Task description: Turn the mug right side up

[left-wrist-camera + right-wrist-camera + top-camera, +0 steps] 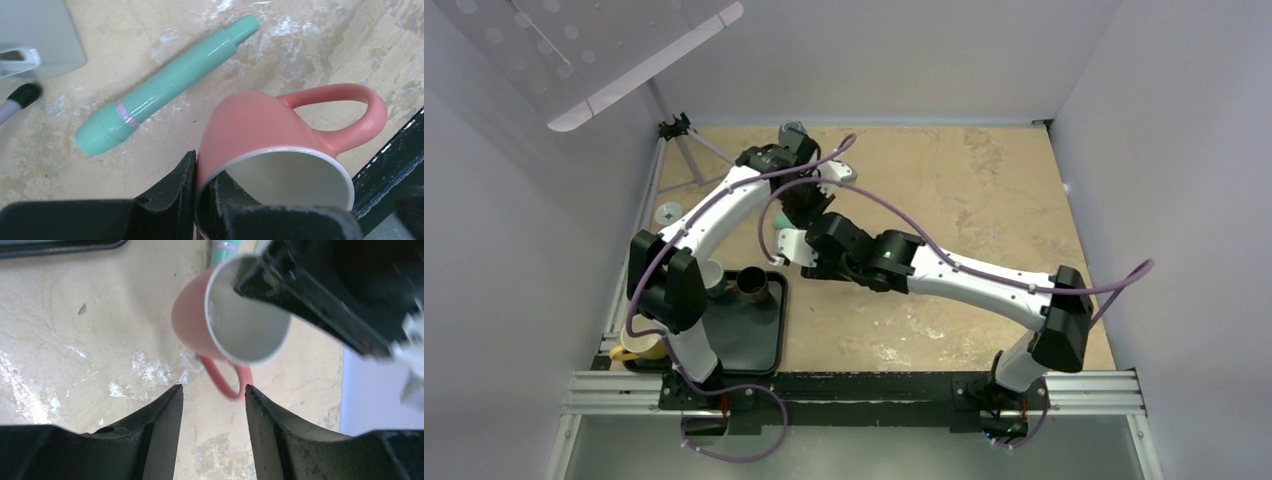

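Observation:
The pink mug (260,125) with a white inside is tilted, its mouth facing both wrist cameras and its handle (227,385) pointing sideways toward my right gripper. My left gripper (202,165) is shut on the mug's rim, one finger inside and one outside. In the right wrist view the mug (192,325) hangs from the left gripper's fingers (300,295). My right gripper (214,390) is open and empty, its tips just below the handle, the right tip close to it. In the top view the arms hide the mug.
A green marker (165,85) lies on the table just beyond the mug. A black tray (754,340) at the near left holds a brown cup (752,285) and a white cup (712,275). A yellow mug (639,348) sits on the left end of the tray.

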Controlling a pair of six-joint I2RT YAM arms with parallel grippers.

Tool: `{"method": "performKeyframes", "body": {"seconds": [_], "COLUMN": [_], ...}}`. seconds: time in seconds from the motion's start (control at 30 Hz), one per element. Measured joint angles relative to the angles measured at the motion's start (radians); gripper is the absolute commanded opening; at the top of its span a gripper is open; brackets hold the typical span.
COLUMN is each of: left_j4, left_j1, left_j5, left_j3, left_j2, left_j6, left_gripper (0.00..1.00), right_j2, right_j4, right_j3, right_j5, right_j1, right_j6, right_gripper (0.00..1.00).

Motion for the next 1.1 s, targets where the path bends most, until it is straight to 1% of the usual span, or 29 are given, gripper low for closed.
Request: {"method": "performKeyframes", "body": {"seconds": [0.07,0.13,0.27,0.33,0.43,0.57,0.67,0.73,0.77,0.83,0.9,0.97,1.1], "left_j4": [-0.021,-0.053,-0.105,-0.130,-0.204,-0.346,-0.470,-0.521,-0.530,-0.547,-0.584,-0.615,-0.581], "left_j1": [0.035,0.082,0.170,0.206,0.240,0.270,0.332,0.389,0.410,0.449,0.477,0.515,0.565], "left_j5": [-0.001,-0.005,-0.029,-0.037,-0.045,-0.039,-0.025,-0.024,-0.031,-0.077,-0.098,-0.110,-0.124], "left_j3": [0.031,0.074,0.157,0.176,0.180,0.163,0.110,0.060,0.026,-0.108,-0.208,-0.292,-0.390], "left_j2": [0.011,0.022,0.024,0.008,-0.049,-0.201,-0.377,-0.480,-0.519,-0.611,-0.647,-0.645,-0.600], "left_j6": [0.002,0.013,0.049,0.076,0.138,0.274,0.443,0.552,0.594,0.700,0.755,0.794,0.841], "left_gripper": [0.00,0.00,0.00,0.00,0.00,0.00,0.00,0.00,0.00,0.00,0.00,0.00,0.00], "right_j2": [-0.045,-0.121,-0.321,-0.424,-0.511,-0.546,-0.507,-0.471,-0.454,-0.432,-0.425,-0.424,-0.430], "right_j4": [0.000,0.038,0.149,0.214,0.302,0.377,0.409,0.417,0.418,0.424,0.429,0.438,0.462], "right_j3": [-0.002,-0.023,-0.095,-0.122,-0.157,-0.238,-0.288,-0.308,-0.315,-0.325,-0.331,-0.334,-0.338], "right_j5": [-0.004,-0.009,-0.072,-0.124,-0.168,-0.196,-0.234,-0.252,-0.262,-0.274,-0.285,-0.296,-0.304], "right_j1": [-0.002,-0.002,-0.023,-0.062,-0.158,-0.254,-0.278,-0.283,-0.284,-0.285,-0.285,-0.285,-0.287], "right_j6": [0.023,0.043,0.072,0.102,0.147,0.182,0.192,0.193,0.193,0.192,0.192,0.192,0.192], "right_gripper": [0.57,0.61,0.62,0.62,0.62,0.62,0.62,0.62,0.62,0.62,0.62,0.62,0.62]}}
